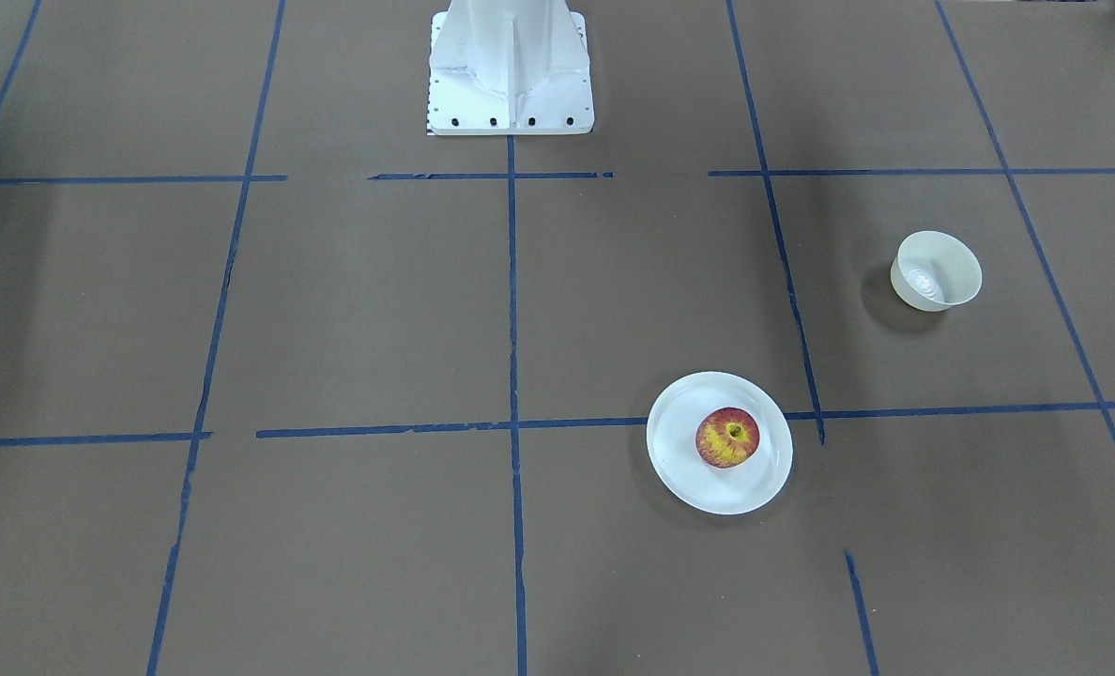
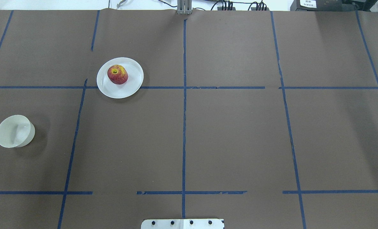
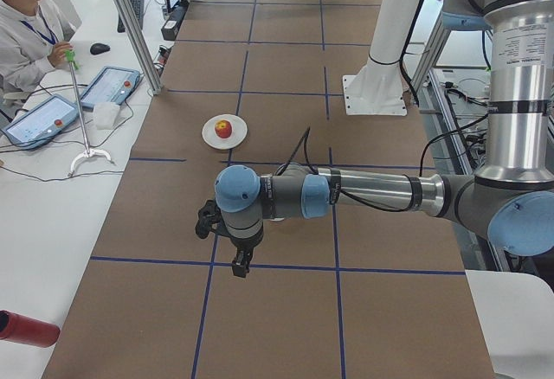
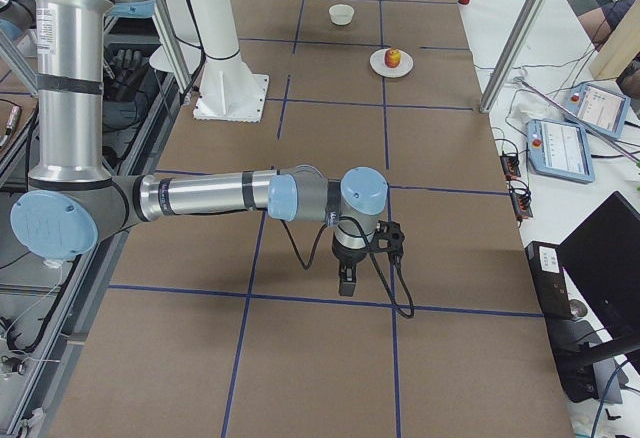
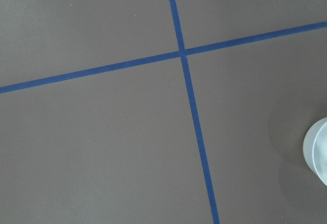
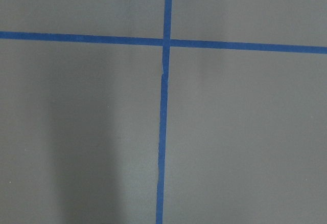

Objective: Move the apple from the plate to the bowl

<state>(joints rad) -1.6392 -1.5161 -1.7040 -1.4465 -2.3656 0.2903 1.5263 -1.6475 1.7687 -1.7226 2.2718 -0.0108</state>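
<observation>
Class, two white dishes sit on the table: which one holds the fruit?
The flat, wide plate holds the apple; the deep bowl is empty.

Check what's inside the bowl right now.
Nothing visible: the bowl shows only its bare cream interior in the front-facing and overhead views. The apple sits on the plate. A strip of the bowl's inner wall is hidden behind its own side.
</observation>
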